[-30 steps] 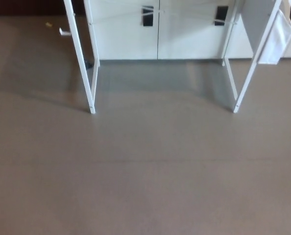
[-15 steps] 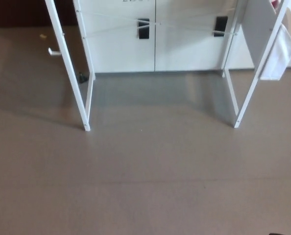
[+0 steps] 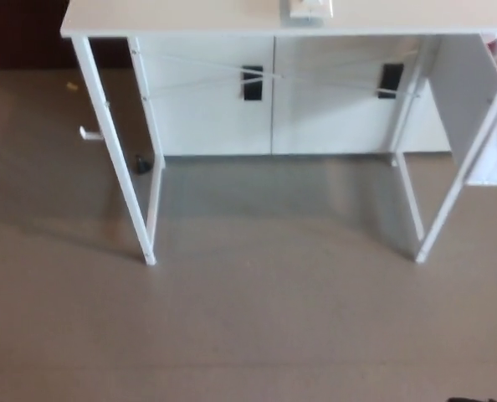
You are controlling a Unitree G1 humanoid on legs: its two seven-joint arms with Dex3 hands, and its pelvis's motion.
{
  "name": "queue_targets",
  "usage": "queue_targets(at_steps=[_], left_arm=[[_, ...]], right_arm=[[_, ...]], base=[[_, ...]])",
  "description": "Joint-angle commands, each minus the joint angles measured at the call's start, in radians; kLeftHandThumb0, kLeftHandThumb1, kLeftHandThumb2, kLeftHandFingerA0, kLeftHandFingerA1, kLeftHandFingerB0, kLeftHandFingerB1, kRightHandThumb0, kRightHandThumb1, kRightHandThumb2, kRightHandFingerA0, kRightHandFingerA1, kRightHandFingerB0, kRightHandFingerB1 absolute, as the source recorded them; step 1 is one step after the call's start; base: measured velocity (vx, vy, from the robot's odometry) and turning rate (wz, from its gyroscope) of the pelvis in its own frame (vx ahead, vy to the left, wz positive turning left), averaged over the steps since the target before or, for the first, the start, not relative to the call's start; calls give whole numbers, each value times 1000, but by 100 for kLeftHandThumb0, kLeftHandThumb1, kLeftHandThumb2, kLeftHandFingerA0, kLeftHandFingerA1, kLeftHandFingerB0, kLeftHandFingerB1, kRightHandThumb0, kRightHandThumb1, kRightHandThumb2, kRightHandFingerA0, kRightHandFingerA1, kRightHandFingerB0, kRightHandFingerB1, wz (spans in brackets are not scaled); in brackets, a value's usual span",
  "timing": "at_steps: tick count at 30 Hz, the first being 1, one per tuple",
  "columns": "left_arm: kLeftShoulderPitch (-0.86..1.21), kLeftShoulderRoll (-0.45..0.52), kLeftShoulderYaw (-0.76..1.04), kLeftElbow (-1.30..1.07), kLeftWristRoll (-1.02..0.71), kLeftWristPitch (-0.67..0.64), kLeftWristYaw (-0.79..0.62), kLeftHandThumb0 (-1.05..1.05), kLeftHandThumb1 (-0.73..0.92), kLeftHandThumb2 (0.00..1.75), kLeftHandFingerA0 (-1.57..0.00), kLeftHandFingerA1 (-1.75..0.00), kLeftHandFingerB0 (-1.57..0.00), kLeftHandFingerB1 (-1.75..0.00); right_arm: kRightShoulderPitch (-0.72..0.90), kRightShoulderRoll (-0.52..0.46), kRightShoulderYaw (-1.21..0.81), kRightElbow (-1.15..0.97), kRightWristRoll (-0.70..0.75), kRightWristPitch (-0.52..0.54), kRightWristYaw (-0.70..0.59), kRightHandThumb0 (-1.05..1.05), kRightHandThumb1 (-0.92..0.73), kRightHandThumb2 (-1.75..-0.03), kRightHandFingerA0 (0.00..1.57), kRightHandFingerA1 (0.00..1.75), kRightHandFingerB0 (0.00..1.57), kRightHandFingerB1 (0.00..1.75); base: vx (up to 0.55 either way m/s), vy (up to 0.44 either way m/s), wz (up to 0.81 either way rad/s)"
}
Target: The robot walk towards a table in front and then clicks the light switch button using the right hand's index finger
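While neither hand can be seen, so their state cannot be told, the white tabletop (image 3: pixel 190 18) runs along the top edge of the head view. The light switch (image 3: pixel 309 8) sits on it near the top centre, partly cut off by the frame. Below, thin white legs (image 3: pixel 115 159) stand on the grey-brown floor (image 3: pixel 257 327), with white cabinet doors (image 3: pixel 274 100) behind.

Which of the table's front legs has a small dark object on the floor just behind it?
The left front leg. A small dark object lies just behind it; the floor by the right front leg is bare.
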Motion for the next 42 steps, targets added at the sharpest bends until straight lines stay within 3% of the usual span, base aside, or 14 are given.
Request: queue_targets(at_steps=[1, 9, 11, 12, 13, 15, 16, 20, 23, 24, 30, 35, 36, 42], left_arm=[[0, 10, 2, 18, 10, 0, 9, -15, 63, 58, -48, -43, -43, -41], [28, 26, 10, 26, 12, -20, -1, -16, 63, 58, -48, -44, -42, -40], [25, 27, 8, 27, 17, -26, 4, -16, 63, 58, -48, -44, -42, -40], [21, 30, 4, 32, 22, -38, 2, -17, 63, 58, -48, -44, -42, -40], [16, 30, 1, 36, 24, -41, 2, -17, 63, 58, -48, -44, -42, -40], [13, 32, 1, 44, 18, -45, -5, -17, 63, 58, -47, -44, -42, -40], [10, 31, 4, 44, 9, -33, -8, -17, 63, 58, -48, -44, -42, -40], [18, 32, 2, 42, 6, -35, -8, -17, 63, 58, -48, -44, -42, -40], [19, 30, 3, 33, 5, -18, -2, -17, 63, 58, -49, -43, -43, -40], [21, 29, -1, 37, 12, -24, 2, -17, 62, 58, -49, -43, -43, -40], [20, 40, -20, 42, 40, -62, 7, -17, 63, 58, -48, -44, -42, -41], [44, 22, -32, 29, 31, -52, 12, -17, 61, 58, -47, -43, -42, -40], [58, 6, -37, 5, 20, -39, 9, -16, 61, 58, -46, -43, -40, -39], [105, -34, -63, -54, 7, -16, -8, -17, 63, 58, -41, -41, -40, -39]], right_arm=[[0, -16, -5, 22, 2, -26, 3, -16, -68, -65, 55, 74, 25, 53], [8, -11, 9, 51, -1, -41, 3, -15, -70, -65, 54, 71, 25, 52], [9, -10, 9, 42, 5, -37, 6, -15, -67, -73, 59, 76, 21, 52], [7, -13, 8, 34, 6, -26, 8, -16, -70, -63, 53, 72, 24, 51], [3, -14, 5, 34, 9, -24, 10, -15, -67, -72, 58, 76, 21, 52], [1, -14, 4, 39, 12, -25, 12, -14, -67, -72, 58, 76, 21, 52], [3, -13, 7, 27, 3, -8, 3, -11, -72, -62, 54, 73, 26, 51], [-1, -10, 3, 55, 16, -39, 15, -10, -65, -74, 59, 80, 19, 53], [6, -13, 6, 40, 9, -33, 14, -11, -68, -72, 59, 78, 20, 52], [13, -14, 5, 38, 8, -36, 11, -10, -71, -63, 54, 75, 24, 51], [19, -14, 3, 16, 0, -11, -1, -10, -70, -62, 53, 73, 26, 52], [39, -17, 8, 11, -2, -16, 4, -12, -71, -63, 55, 75, 25, 51], [42, -18, 10, 11, -5, -18, 3, -11, -68, -72, 59, 77, 21, 52], [54, -19, 11, 17, -3, -30, 4, -11, -69, -65, 54, 74, 25, 53]], base=[[258, -34, 39], [285, 40, -9], [378, 171, -21], [435, 217, -21], [470, 201, -3], [368, 305, -60], [363, 300, -33], [349, 124, -1], [304, 16, 16], [239, -63, 24], [412, -133, 40], [335, -148, 7], [183, -54, -10], [157, 63, -14]])
